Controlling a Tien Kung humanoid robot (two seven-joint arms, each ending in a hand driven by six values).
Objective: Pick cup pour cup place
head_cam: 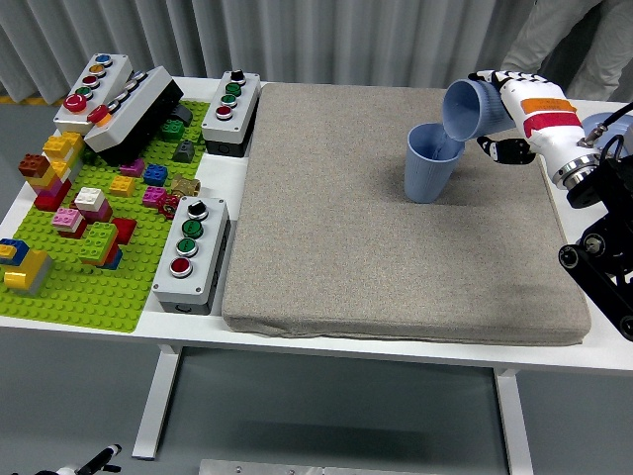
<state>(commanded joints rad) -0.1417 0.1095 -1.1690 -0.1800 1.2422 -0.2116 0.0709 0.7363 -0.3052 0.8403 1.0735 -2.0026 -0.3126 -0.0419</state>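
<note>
A blue cup stands upright on the grey mat, towards its far right. Just above its rim my right hand is shut on a second blue cup. That held cup is tipped steeply to the left, its mouth pointing down at the standing cup's opening. The white hand grips it from the right side. I cannot see any contents in either cup. My left arm shows only its tip, at the bottom left edge of the view.
Left of the mat lies a green brick baseplate with several coloured bricks. Four grey button boxes stand around it. A person stands at the far right corner.
</note>
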